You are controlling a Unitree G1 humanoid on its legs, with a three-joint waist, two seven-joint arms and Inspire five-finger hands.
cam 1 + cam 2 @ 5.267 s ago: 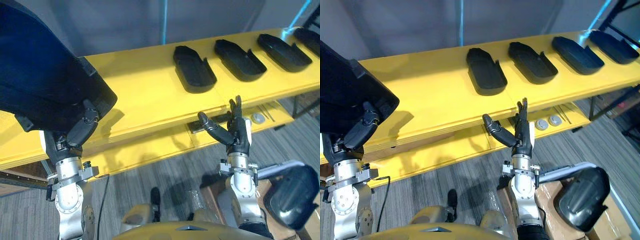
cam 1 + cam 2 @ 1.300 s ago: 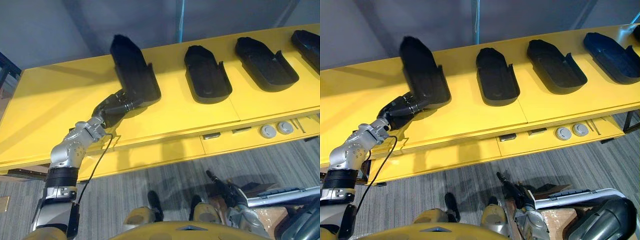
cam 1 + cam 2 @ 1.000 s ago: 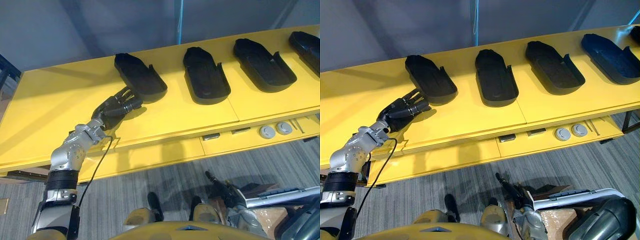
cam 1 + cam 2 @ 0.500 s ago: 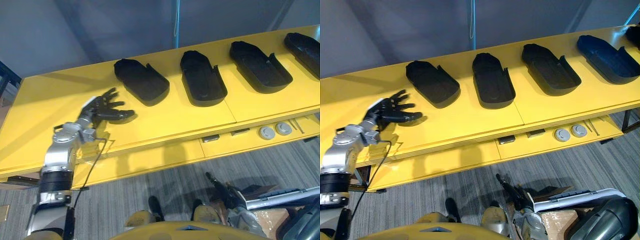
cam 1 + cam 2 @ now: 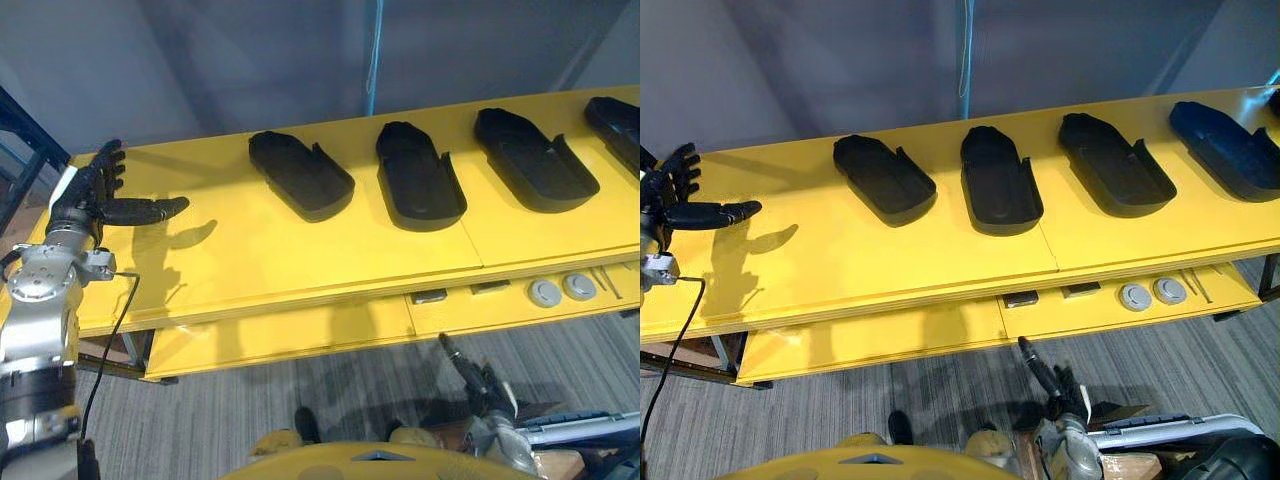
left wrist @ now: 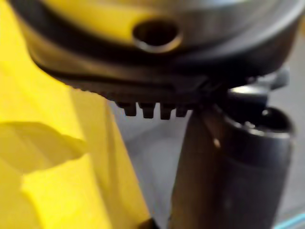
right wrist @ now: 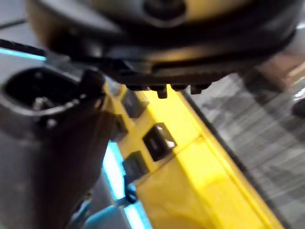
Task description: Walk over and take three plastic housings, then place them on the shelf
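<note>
Several black plastic housings lie in a row, open side up, on the yellow shelf (image 5: 300, 260). The leftmost housing (image 5: 300, 175) rests free, with a second housing (image 5: 420, 187) and a third housing (image 5: 535, 172) to its right. My left hand (image 5: 92, 197) hovers over the shelf's far left end, open and empty, its fingers spread and its thumb pointing toward the housings, well apart from them. My right hand (image 5: 482, 385) hangs low in front of the shelf above the floor, fingers straight, holding nothing.
Below the shelf top runs a yellow lower ledge (image 5: 500, 305) with two round grey discs (image 5: 560, 291) and small dark slots (image 5: 430, 296). A dark frame (image 5: 20, 150) stands at the far left. Grey carpet (image 5: 300, 390) lies before the shelf.
My left hand has pulled back leftward from the leftmost housing, which stays flat on the shelf. The view has shifted a little. The right hand has come down low.
</note>
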